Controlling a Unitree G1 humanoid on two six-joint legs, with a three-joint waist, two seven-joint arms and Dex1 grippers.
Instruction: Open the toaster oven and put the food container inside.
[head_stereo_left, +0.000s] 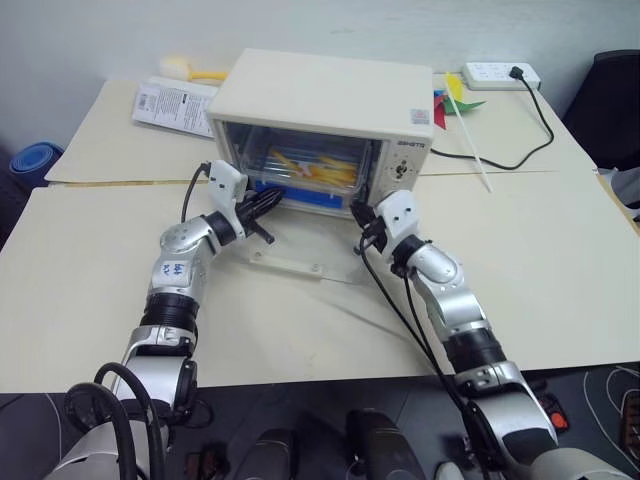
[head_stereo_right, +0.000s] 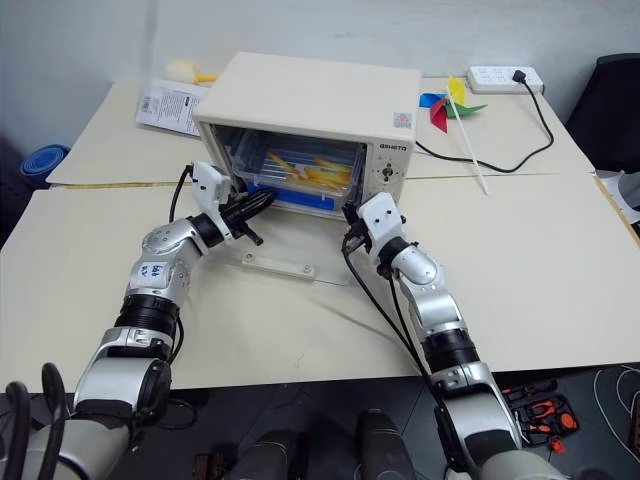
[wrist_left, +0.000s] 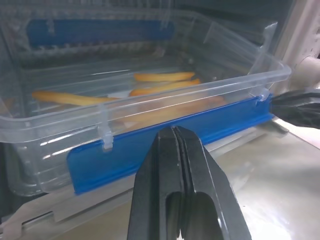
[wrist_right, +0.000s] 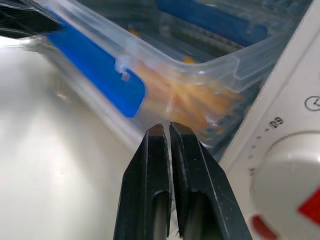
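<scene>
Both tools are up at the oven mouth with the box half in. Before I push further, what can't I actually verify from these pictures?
- How deep the food container sits on the rack: the oven roof hides its rear in the head views.
- Whether the left tool touches the blue strip: its shut fingers cover the meeting point in the left wrist view.
- Whether the right tool touches the container corner: same problem in the right wrist view.
- Knob settings: too small or only partly in view.
</scene>
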